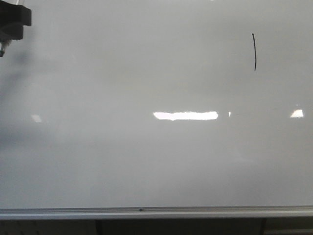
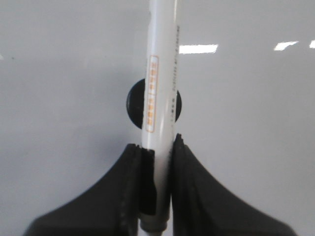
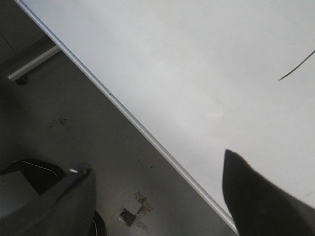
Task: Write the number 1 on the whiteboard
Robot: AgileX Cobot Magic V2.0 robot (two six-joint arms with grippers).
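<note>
The whiteboard [image 1: 146,147] fills the front view, with a grey metal rail [image 1: 156,212] along its lower edge. The number 1 [image 1: 254,51] is a thin black, slightly curved vertical stroke at the upper right; part of it shows in the right wrist view [image 3: 297,69]. My left gripper [image 2: 157,147] is shut on a white marker pen [image 2: 161,83] with orange print. In the front view the left gripper [image 1: 12,24] sits at the top left corner, far from the stroke. My right gripper [image 3: 155,167] is open and empty, straddling the board's edge [image 3: 147,137].
Ceiling lights reflect as bright patches on the board [image 1: 186,115]. In the right wrist view a dark grey floor [image 3: 88,132] lies beyond the board's edge, with a stand bar [image 3: 32,64] and small debris [image 3: 135,209].
</note>
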